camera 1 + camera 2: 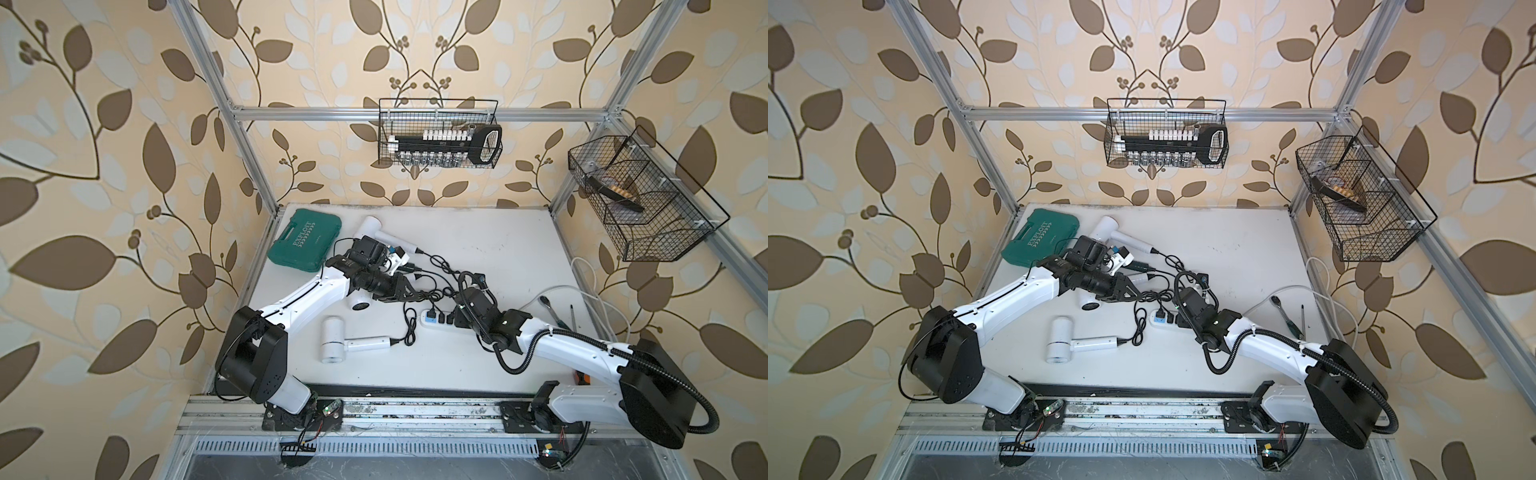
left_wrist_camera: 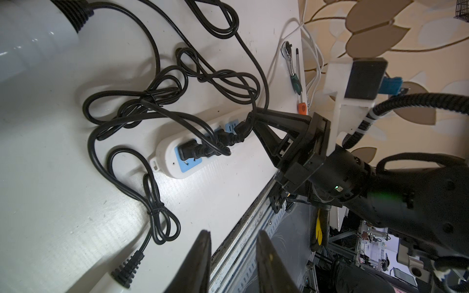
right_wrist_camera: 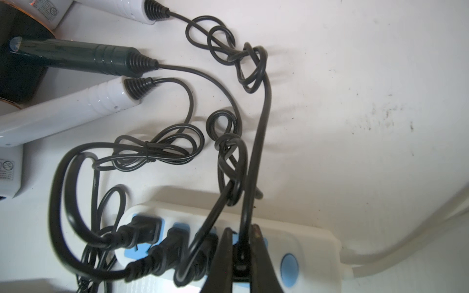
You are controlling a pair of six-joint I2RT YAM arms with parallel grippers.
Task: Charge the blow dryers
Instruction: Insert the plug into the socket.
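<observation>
The right pincer (image 3: pixel 241 228) grips a black plug (image 3: pixel 239 261) at the power strip (image 3: pixel 314 243). The left pincer (image 2: pixel 233 233) — released, empty.

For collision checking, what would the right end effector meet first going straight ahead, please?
Probably the power strip: the right end effector, shut on a plug, points at its socket face.

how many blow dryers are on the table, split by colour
white blow dryers: 3
dark green blow dryer: 1
total: 4
</observation>
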